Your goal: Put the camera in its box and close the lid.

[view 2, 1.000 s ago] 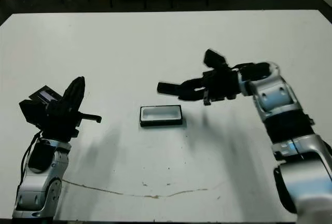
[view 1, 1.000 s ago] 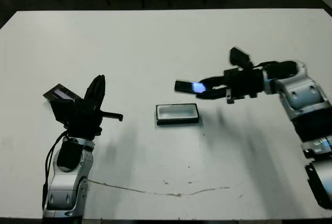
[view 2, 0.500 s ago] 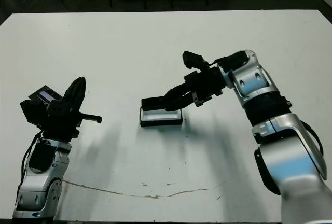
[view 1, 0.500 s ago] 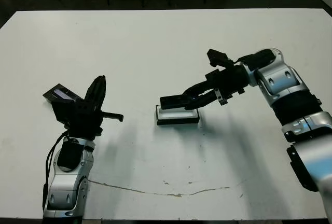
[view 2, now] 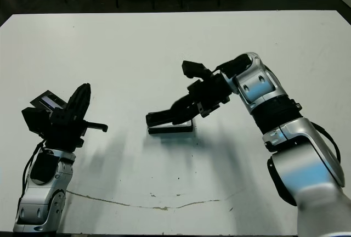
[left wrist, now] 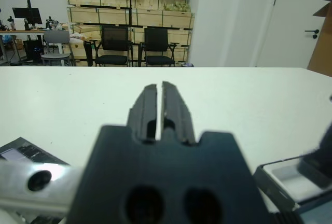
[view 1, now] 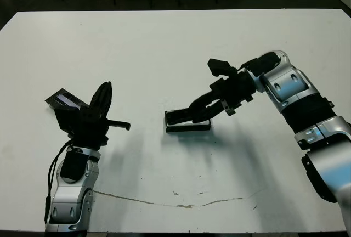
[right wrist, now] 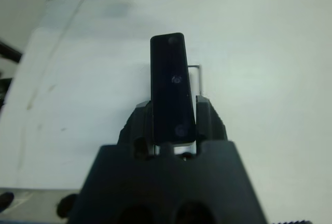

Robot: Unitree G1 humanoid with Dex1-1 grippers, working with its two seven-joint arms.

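Note:
The camera [view 1: 178,117] is a slim black bar held by my right gripper [view 1: 204,108], which is shut on one end of it. The bar lies low over the box [view 1: 189,127], covering most of its white lining; I cannot tell whether it touches inside. In the right wrist view the camera [right wrist: 168,86] sticks out between the fingers [right wrist: 206,117], with a sliver of the box edge [right wrist: 197,73] beside it. My left gripper [view 1: 104,89] points upward at the left, shut on nothing. The lid [view 1: 62,98] sits tilted just behind it, also seen as the lid [left wrist: 23,154] beside the gripper body.
A thin brown line [view 1: 164,203] runs across the white table [view 1: 164,45] near its front edge. Beyond the table's far side stand chairs [left wrist: 129,45] and wooden crates [left wrist: 124,6].
My right arm has swung left and down, carrying the camera from above and right of the box to low over it. Its bright glint no longer shows. The left arm and lid have stayed put.

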